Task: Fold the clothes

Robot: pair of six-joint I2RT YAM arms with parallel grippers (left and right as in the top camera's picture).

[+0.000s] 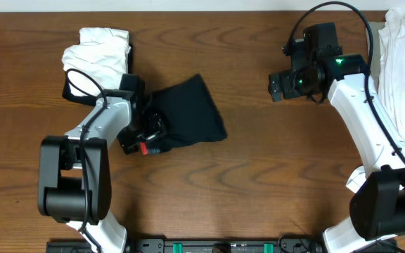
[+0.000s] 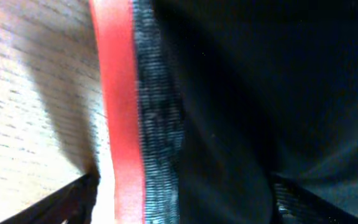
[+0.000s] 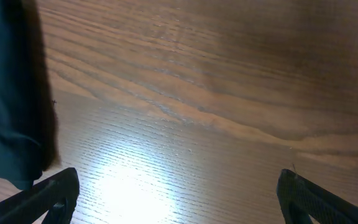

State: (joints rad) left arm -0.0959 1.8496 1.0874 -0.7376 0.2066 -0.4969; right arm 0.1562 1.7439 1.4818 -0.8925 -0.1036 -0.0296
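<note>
I am hovering my left pincer (image 1: pixel 150 137), jaws apart, over the red-edged waistband (image 2: pixel 120 112) of the folded black leggings (image 1: pixel 188 116) left of the table (image 1: pixel 259 183) centre, judging that lifting straight up avoids dragging the fold open.

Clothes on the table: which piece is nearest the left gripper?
The black leggings in the middle, their red-edged waistband right at the left gripper. The white folded bundle lies beyond the arm; the white pile sits far right.
</note>
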